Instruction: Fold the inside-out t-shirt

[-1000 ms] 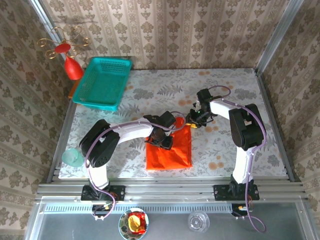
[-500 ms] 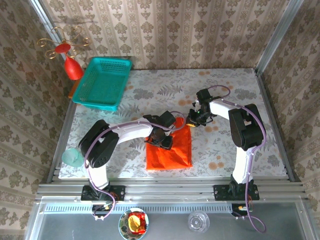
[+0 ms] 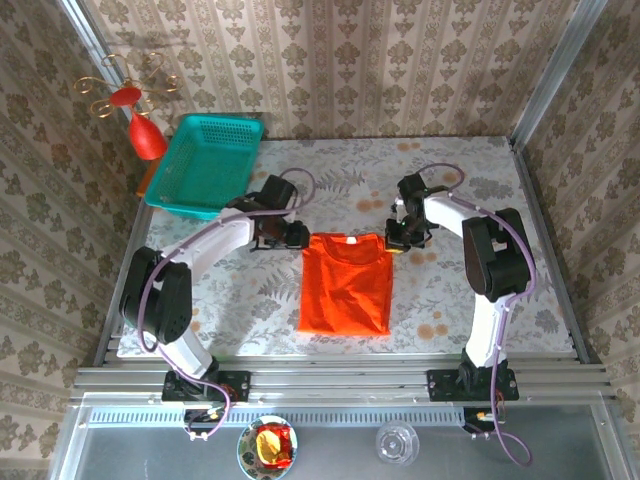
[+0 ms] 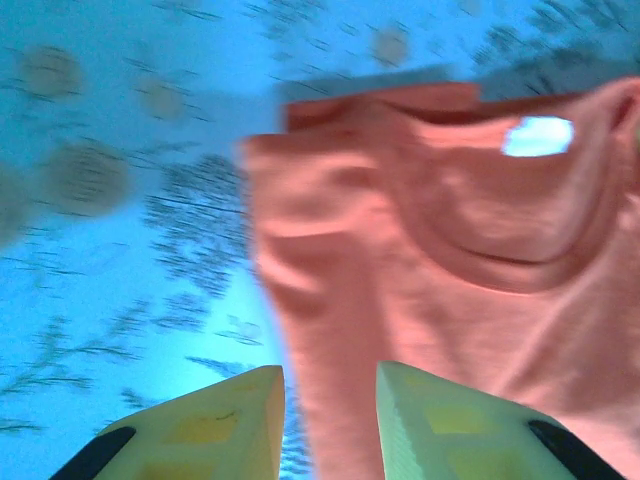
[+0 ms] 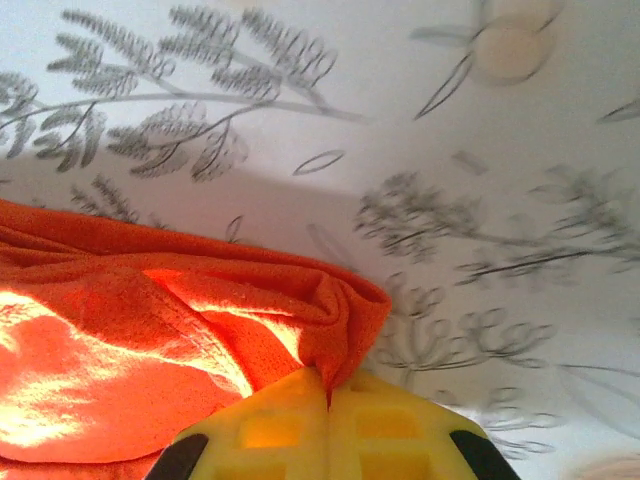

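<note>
Left claw (image 3: 294,236), its fingers now released, has swung clear to the t-shirt's (image 3: 345,285) far-left corner. The shirt lies flat mid-worktop (image 3: 470,175), collar newly showing. Right claw (image 3: 398,240) has just clenched on its far-right shoulder, so folding likely continues.

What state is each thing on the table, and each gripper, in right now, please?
inside-out t-shirt: lying flat, neckline at the far end, far right corner pinched.
teal basket: upright, empty.
left gripper: open, holding nothing.
right gripper: shut on the shirt's corner.
</note>
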You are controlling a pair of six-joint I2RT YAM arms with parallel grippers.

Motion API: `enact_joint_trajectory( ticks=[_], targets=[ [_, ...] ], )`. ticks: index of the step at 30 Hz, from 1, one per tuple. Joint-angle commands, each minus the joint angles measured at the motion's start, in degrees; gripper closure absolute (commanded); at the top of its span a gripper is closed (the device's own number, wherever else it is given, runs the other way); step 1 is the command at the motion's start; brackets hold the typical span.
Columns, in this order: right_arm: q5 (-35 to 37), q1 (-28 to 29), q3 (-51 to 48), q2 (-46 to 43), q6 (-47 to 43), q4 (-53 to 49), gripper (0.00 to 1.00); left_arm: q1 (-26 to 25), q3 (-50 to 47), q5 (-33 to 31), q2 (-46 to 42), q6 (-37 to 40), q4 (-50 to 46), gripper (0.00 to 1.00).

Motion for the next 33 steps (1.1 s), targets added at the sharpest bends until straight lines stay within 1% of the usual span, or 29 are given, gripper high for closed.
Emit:
enact_joint_trajectory(
  ticks=[1, 6, 11, 16, 21, 26, 27, 30, 33],
  targets=[
    [7.36, -0.32, 4.90, 2.65, -5.29, -6.71, 0.99, 2.09, 0.83, 3.11, 2.64, 2.64, -0.13, 0.68],
    [8.57, -0.81, 9.75, 5.08, -6.42, -8.99, 0.99, 2.64, 3.71, 5.62, 8.16, 1.72, 3.04, 0.66],
    [7.69, -0.76, 10.78, 5.10, -6.25, -9.52, 0.99, 2.50, 5.01, 9.22, 12.07, -1.23, 8.73, 0.65],
    [7.77, -0.76, 10.68, 4.64, -6.14, -10.12, 0.99, 2.34, 7.13, 9.73, 15.25, -2.28, 8.57, 0.68],
    [7.95, -0.83, 10.31, 3.87, -6.14, -10.37, 0.99, 1.85, 7.85, 11.74, 16.74, -3.10, 9.72, 0.68],
    [7.73, -0.82, 10.49, 3.53, -5.97, -10.74, 0.99, 1.54, 8.53, 11.92, 18.40, -3.92, 9.91, 0.69],
    [7.68, -0.80, 10.54, 3.46, -5.98, -10.79, 0.99, 1.46, 8.56, 12.25, 18.48, -4.02, 10.23, 0.69],
    [7.77, -0.76, 10.66, 3.48, -5.95, -11.09, 0.99, 1.19, 8.38, 13.84, 18.53, -4.56, 11.46, 0.80],
    [7.77, -0.78, 10.52, 3.35, -5.94, -11.28, 0.99, 0.97, 8.53, 14.78, 18.77, -5.04, 11.93, 0.80]
  ],
)
